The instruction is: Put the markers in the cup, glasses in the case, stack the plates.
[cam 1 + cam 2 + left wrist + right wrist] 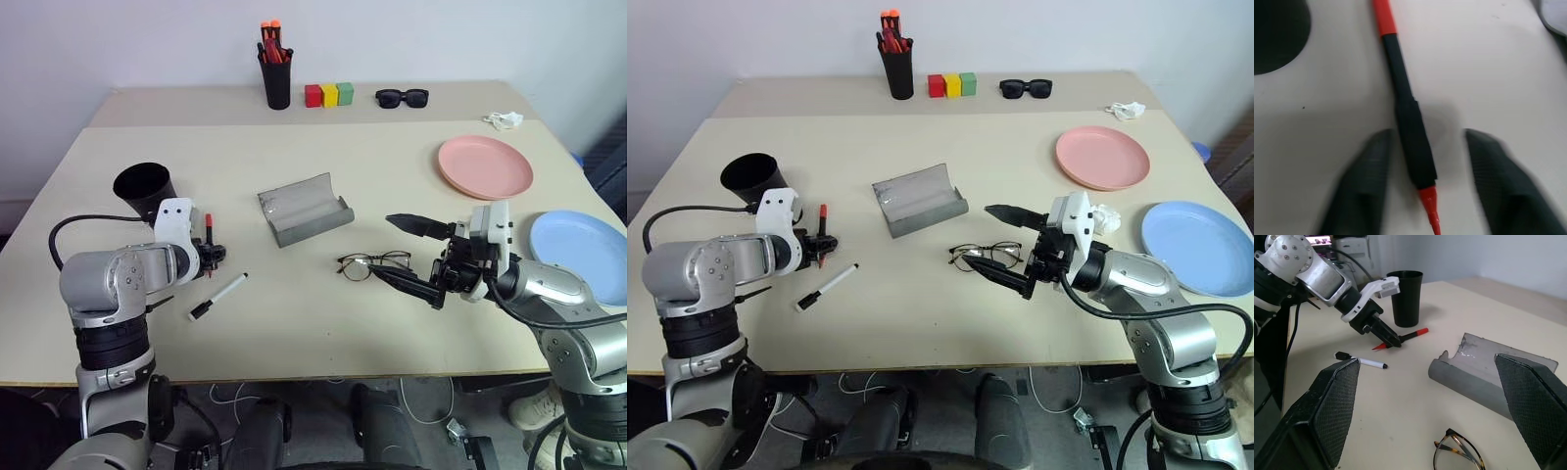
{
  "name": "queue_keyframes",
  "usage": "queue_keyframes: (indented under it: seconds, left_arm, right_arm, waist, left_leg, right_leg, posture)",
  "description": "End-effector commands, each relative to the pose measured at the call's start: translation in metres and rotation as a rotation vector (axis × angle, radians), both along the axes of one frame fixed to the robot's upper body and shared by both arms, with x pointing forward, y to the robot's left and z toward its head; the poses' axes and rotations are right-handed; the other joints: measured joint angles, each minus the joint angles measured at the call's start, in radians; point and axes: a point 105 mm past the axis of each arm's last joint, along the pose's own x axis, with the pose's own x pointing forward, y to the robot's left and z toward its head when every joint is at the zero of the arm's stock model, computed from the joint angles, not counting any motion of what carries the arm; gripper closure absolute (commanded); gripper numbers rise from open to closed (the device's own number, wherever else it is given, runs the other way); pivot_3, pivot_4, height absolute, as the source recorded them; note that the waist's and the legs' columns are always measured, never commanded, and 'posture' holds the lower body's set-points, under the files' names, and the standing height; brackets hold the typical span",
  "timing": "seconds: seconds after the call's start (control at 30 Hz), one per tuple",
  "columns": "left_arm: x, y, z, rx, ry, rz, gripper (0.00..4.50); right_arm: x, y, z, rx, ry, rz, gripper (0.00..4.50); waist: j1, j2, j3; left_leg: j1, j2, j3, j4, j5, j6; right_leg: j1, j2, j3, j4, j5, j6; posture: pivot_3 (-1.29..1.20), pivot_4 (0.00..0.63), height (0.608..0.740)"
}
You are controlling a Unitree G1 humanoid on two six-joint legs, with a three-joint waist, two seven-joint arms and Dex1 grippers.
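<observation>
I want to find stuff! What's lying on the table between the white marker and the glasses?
Nothing. In the left eye view, the table is bare between the white marker and the glasses; the grey case lies farther back.

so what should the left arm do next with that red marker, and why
Probably finish closing the jaws. The left gripper straddles the slim red-and-black marker, which lies on the beige table, with a gap showing at one finger. Then lift it toward the wide black cup just beyond.
</observation>
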Motion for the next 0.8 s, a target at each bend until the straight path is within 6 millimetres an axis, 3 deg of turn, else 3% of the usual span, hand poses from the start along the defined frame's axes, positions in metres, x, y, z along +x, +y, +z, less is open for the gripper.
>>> queue_keyframes:
  seconds: [0.03, 0.23, 0.33, 0.43, 0.57, 0.8]
  left_arm:
    - [0.002, 0.000, 0.005, 0.001, -0.029, 0.008, 4.47]
    - [0.003, -0.013, 0.021, -0.003, -0.114, -0.091, 4.47]
    - [0.013, -0.030, 0.059, 0.005, -0.411, -0.226, 4.47]
    - [0.015, -0.035, 0.093, 0.054, -0.673, -0.283, 4.47]
    - [0.018, -0.022, 0.121, 0.065, -0.857, -0.249, 4.47]
    - [0.011, 0.042, 0.159, 0.207, -1.121, -0.014, 4.47]
  right_arm:
    - [-0.004, 0.002, 0.013, -0.001, -0.053, 0.007, 0.00]
    - [-0.001, 0.002, 0.014, -0.002, -0.057, -0.006, 0.00]
    - [0.001, 0.003, 0.015, -0.003, -0.064, -0.008, 0.00]
    - [0.003, 0.003, 0.017, -0.006, -0.075, -0.014, 0.00]
    - [0.005, 0.003, 0.019, -0.007, -0.080, -0.015, 0.00]
    - [0.006, 0.002, 0.020, -0.006, -0.080, -0.014, 0.00]
  waist:
    - [0.001, 0.000, 0.000]
    - [0.000, 0.000, 0.000]
    - [0.000, 0.000, 0.000]
    - [0.003, 0.000, 0.000]
    - [0.002, 0.000, 0.000]
    - [0.000, 0.000, 0.000]
  left_leg:
    - [0.000, 0.000, 0.000, 0.000, 0.000, 0.000]
    - [0.000, 0.000, 0.000, 0.000, 0.000, 0.000]
    - [0.000, 0.000, 0.000, 0.000, 0.000, 0.000]
    - [-0.001, 0.000, 0.000, 0.000, 0.001, -0.002]
    - [-0.001, 0.000, 0.000, 0.000, 0.001, -0.002]
    - [-0.001, 0.000, 0.000, 0.000, 0.001, -0.001]
  right_leg:
    - [0.000, 0.000, 0.000, 0.000, 0.000, 0.000]
    - [0.000, 0.000, 0.000, 0.000, 0.000, 0.000]
    - [0.000, 0.000, 0.000, 0.000, 0.000, 0.000]
    - [0.000, 0.000, 0.000, -0.001, 0.000, 0.000]
    - [0.000, 0.000, 0.000, -0.001, 0.000, -0.001]
    - [0.000, 0.000, 0.000, -0.001, 0.000, 0.000]
  posture:
    - [0.00, 0.150, 0.740]
    - [0.00, 0.150, 0.740]
    - [0.00, 0.150, 0.740]
    - [0.00, 0.150, 0.740]
    - [0.00, 0.150, 0.740]
    - [0.00, 0.150, 0.740]
